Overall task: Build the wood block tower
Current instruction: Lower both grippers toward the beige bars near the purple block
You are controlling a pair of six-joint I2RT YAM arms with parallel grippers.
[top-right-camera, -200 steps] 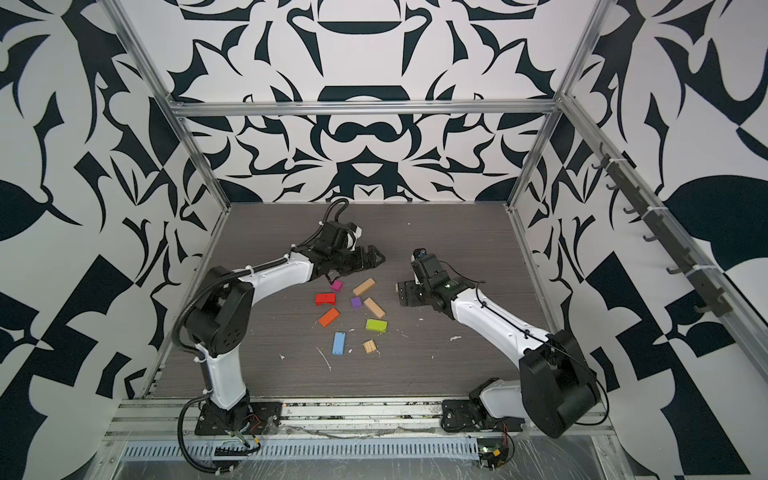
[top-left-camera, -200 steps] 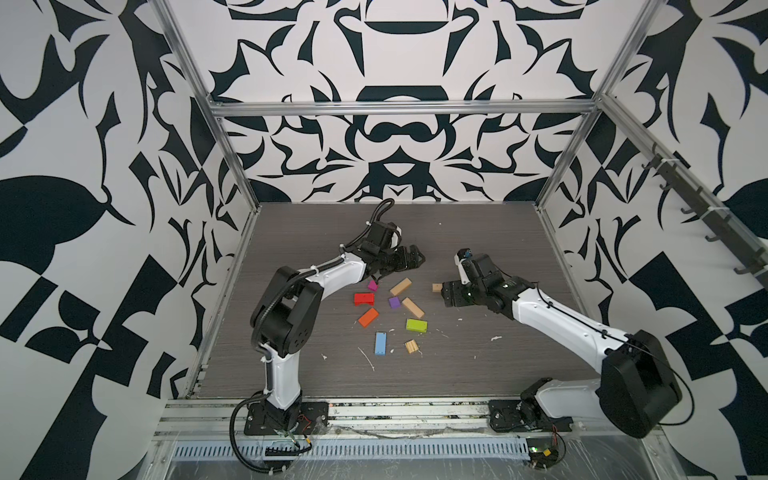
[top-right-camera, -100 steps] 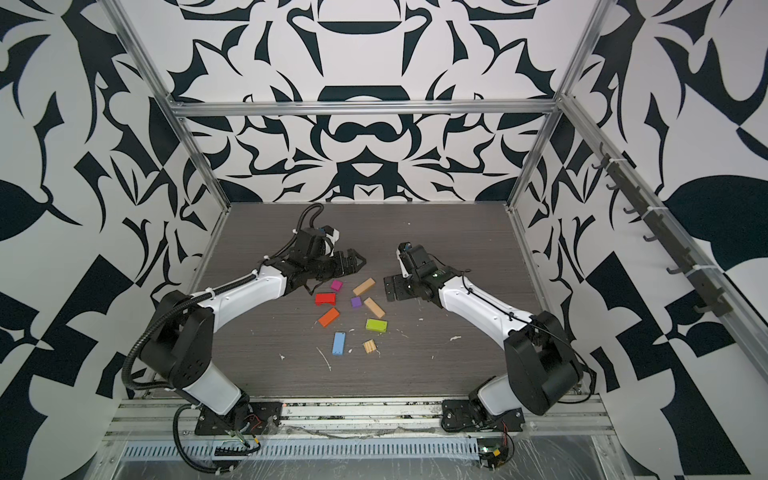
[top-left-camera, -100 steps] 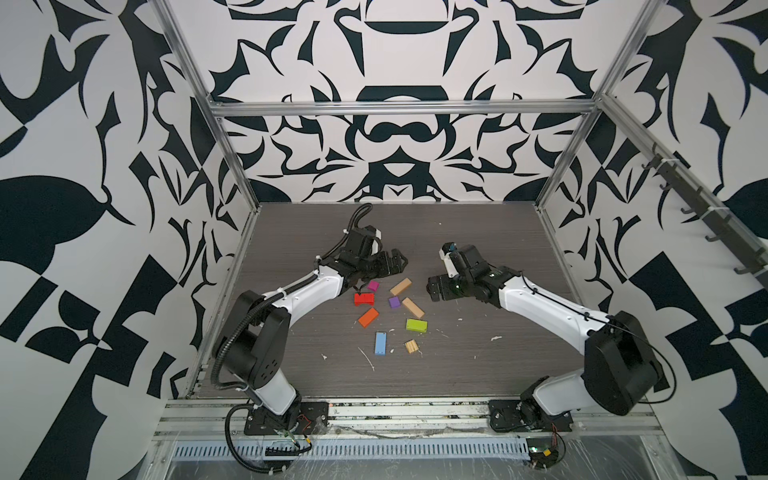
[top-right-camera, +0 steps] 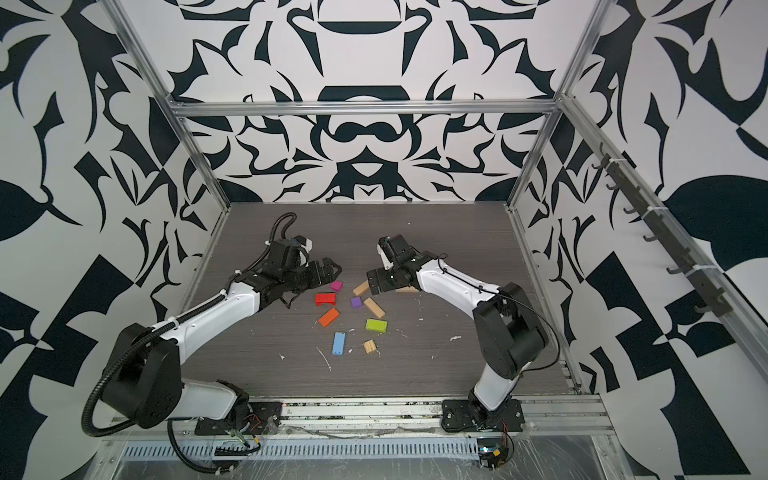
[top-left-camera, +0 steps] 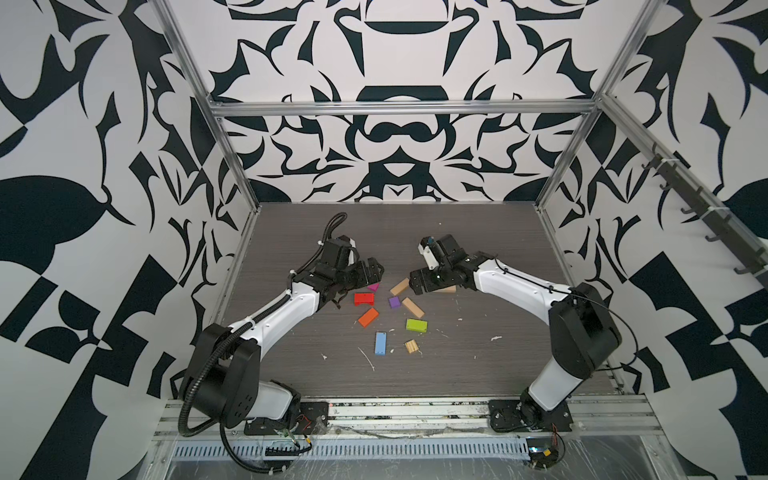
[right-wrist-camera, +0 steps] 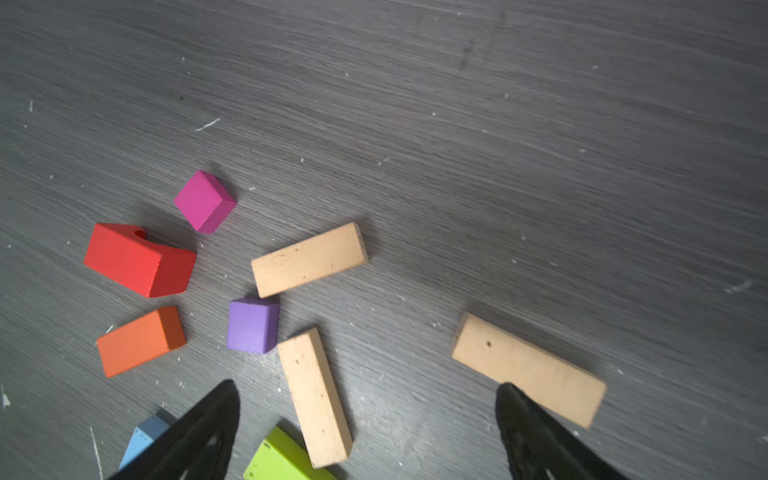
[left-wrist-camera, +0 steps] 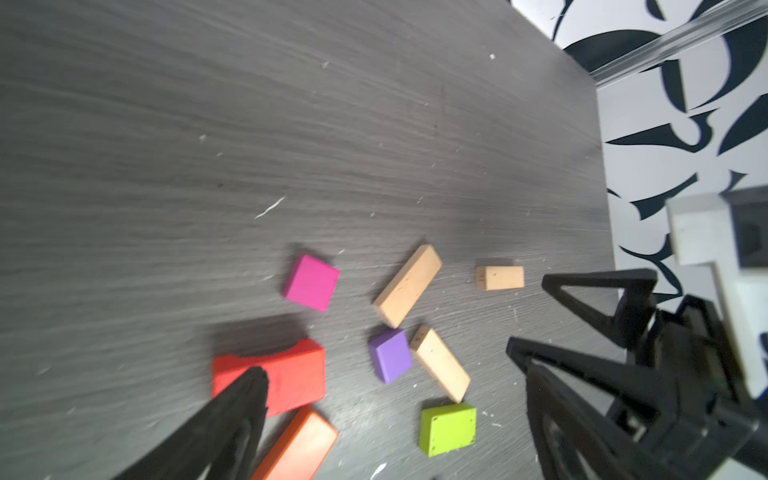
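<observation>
Black jaws gape wide and empty on my left gripper (top-left-camera: 374,272) and right gripper (top-left-camera: 417,284), and I fear either, dropping into the wood blocks (top-left-camera: 416,325) scattered flat at the left's five o'clock and the right's seven, no tower begun, shoves the purple cube (top-left-camera: 394,302) into the crowding tan planks (top-left-camera: 412,307).

Black-and-white patterned walls (top-left-camera: 395,54), grey woodgrain tabletop (top-left-camera: 478,232)

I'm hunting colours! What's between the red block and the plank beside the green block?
The purple cube lies between the red block and that plank, close against the plank. The left wrist view shows it clearly.
</observation>
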